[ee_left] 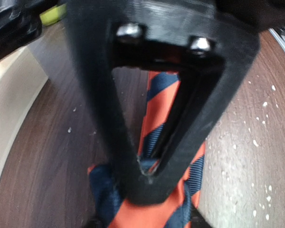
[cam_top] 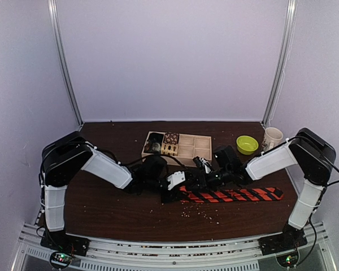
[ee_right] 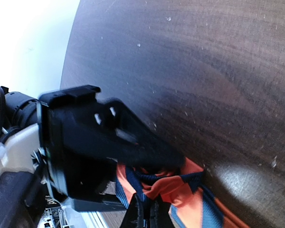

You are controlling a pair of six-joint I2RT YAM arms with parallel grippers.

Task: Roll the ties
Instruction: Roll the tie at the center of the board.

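Observation:
The tie (cam_top: 231,195), striped red-orange and dark, lies along the table's front right with its left end bunched into a small roll. My left gripper (cam_top: 172,189) is at that end. In the left wrist view its fingers are about half open over the folded tie (ee_left: 152,213). My right gripper (cam_top: 202,179) sits just right of it, over the same end. In the right wrist view its dark fingertips (ee_right: 146,216) pinch the bunched fabric (ee_right: 190,190), with the left gripper's black body (ee_right: 99,147) right against it.
A wooden tray (cam_top: 210,148) stands behind the grippers with small patterned fabric rolls (cam_top: 164,144) in its left compartments. A green bowl (cam_top: 247,144) and a white mug (cam_top: 272,137) stand at the back right. Pale crumbs (cam_top: 200,212) dot the dark table in front.

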